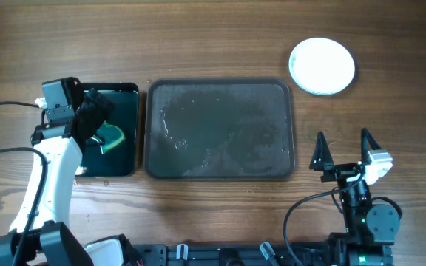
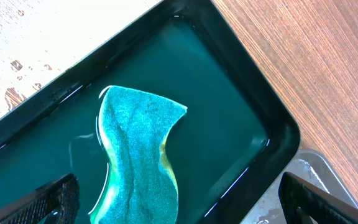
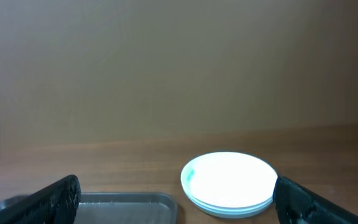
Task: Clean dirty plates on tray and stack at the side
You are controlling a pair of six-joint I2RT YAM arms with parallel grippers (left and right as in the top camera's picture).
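Note:
The plates (image 1: 322, 66) lie stacked on the bare wood at the far right, beyond the tray's corner. In the right wrist view the stack (image 3: 229, 183) looks white, with a faint teal trace at its left edge. The tray (image 1: 220, 129) in the middle is wet and holds no plates. My left gripper (image 1: 100, 122) hangs open over the small black tray; in its wrist view the left gripper (image 2: 179, 211) has the green sponge (image 2: 138, 162) lying loose in the water below it. My right gripper (image 1: 342, 151) stands open near the front right, holding nothing, and the right gripper (image 3: 176, 208) faces the stack.
The small black tray (image 1: 128, 159) with teal water sits just left of the tray, almost touching it. The tray's corner (image 2: 306, 180) shows beside the black tray's rim. A cable (image 1: 6, 107) runs along the left side of the table.

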